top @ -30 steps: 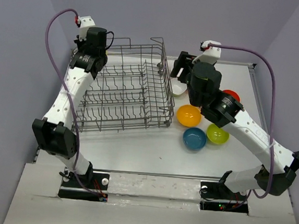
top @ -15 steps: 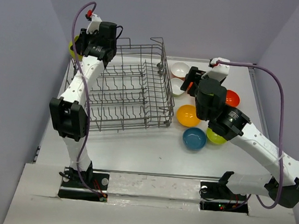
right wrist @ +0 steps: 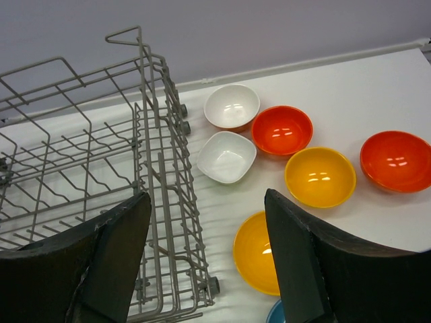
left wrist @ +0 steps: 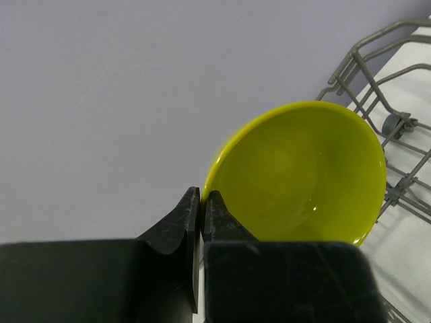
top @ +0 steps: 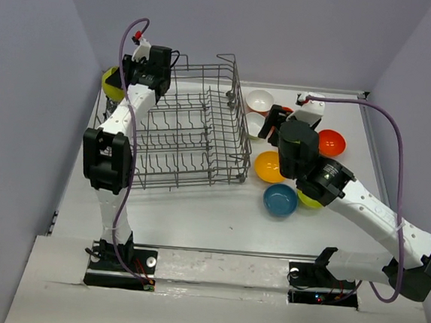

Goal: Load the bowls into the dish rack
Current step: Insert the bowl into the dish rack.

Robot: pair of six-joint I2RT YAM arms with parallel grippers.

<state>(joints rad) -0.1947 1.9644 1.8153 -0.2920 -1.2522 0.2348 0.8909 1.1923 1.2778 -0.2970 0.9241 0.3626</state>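
Observation:
My left gripper point(top: 123, 78) is shut on the rim of a lime green bowl point(top: 110, 83) and holds it up over the far left corner of the grey wire dish rack point(top: 184, 132). In the left wrist view the pinched bowl point(left wrist: 303, 175) fills the centre, with the gripper point(left wrist: 202, 199) shut on its edge. My right gripper point(right wrist: 209, 249) is open and empty above the table, just right of the rack point(right wrist: 87, 168). Below it lie two white bowls point(right wrist: 231, 105) point(right wrist: 226, 156), two red-orange point(right wrist: 282, 130) point(right wrist: 397, 160), two orange-yellow point(right wrist: 320, 176) point(right wrist: 259, 252) and a sliver of teal point(right wrist: 276, 313).
In the top view the teal bowl point(top: 280, 200) sits in front of the orange-yellow one point(top: 270, 166). A second lime green bowl point(top: 312, 199) is partly hidden under my right arm. The rack holds no bowls. Purple walls close in at the back and sides.
My left arm has swung down and left with the lime green bowl, now over the rack's far left corner. My right gripper has drawn back toward me, uncovering the white bowls.

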